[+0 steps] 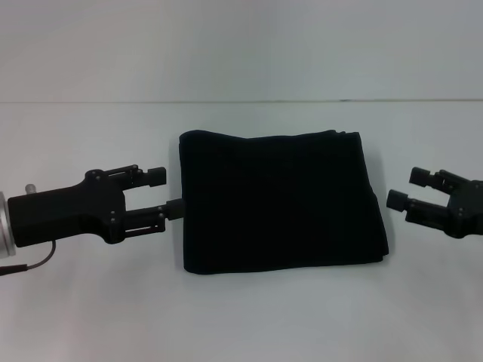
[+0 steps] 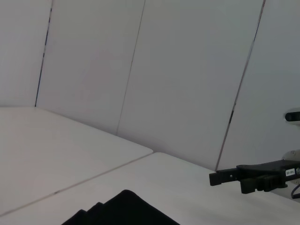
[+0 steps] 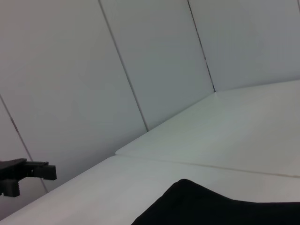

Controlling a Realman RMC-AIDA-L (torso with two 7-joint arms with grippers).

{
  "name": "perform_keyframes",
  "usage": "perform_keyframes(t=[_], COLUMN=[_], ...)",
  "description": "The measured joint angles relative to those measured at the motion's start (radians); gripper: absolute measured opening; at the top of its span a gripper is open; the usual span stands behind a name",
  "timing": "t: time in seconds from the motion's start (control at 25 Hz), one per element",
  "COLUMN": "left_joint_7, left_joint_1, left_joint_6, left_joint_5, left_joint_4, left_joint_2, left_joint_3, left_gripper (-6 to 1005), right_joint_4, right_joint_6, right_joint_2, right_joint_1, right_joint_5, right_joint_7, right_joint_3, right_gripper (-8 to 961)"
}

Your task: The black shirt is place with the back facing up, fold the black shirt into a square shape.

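Head view: the black shirt [image 1: 279, 202] lies flat at the middle of the white table [image 1: 241, 324], folded into a near-square block. No lettering shows on the upper face. Its far edge runs almost straight, with stacked layer ends visible at the far right corner. The left edge is straight and clean. The right edge slants outward toward the near right corner, where the layers bulge slightly. The near edge is a little uneven, sagging at the near left corner.

The left gripper [image 1: 166, 193] sits level with the shirt's left edge, jaws spread, nothing between them. Its nearer fingertip [image 1: 174, 208] hovers well above the cloth edge, not touching it; the farther one stands just off it.

The right gripper [image 1: 406, 188] is near the shirt's right edge but apart from it, a strip of bare table between. Jaws spread, holding nothing.

Open room: bare table in front of the shirt, behind it up to the wall panels [image 1: 241, 45], and outboard of both grippers.

Left wrist view: one shirt corner [image 2: 124, 211] shows low in frame, the right gripper [image 2: 220, 178] across the table. Right wrist view: shirt edge [image 3: 220, 208] and the left gripper's tip [image 3: 44, 171] beyond.
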Motion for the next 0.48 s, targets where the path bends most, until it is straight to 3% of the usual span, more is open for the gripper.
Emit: perform_keyframes(t=[0.16,0.48], left_joint_7=[-0.047,-0.105], left_joint_1=[-0.007,-0.030], left_joint_6=[-0.001,0.003], left_joint_5=[0.009,0.054], left_joint_4=[-0.003,0.002], left_joint_2=[0.013,0.016], left_joint_3=[0.041,0.074], left_gripper=[736,736], right_joint_4=[0.002,0.002], right_joint_6=[0.001,-0.006], right_joint_2=[0.001,0.001], right_joint_1=[0.003,0.013], right_joint_5=[-0.012,-0.035], right_joint_7=[0.000,0.005], right_joint_3=[0.000,-0.002], right_gripper=[885,884])
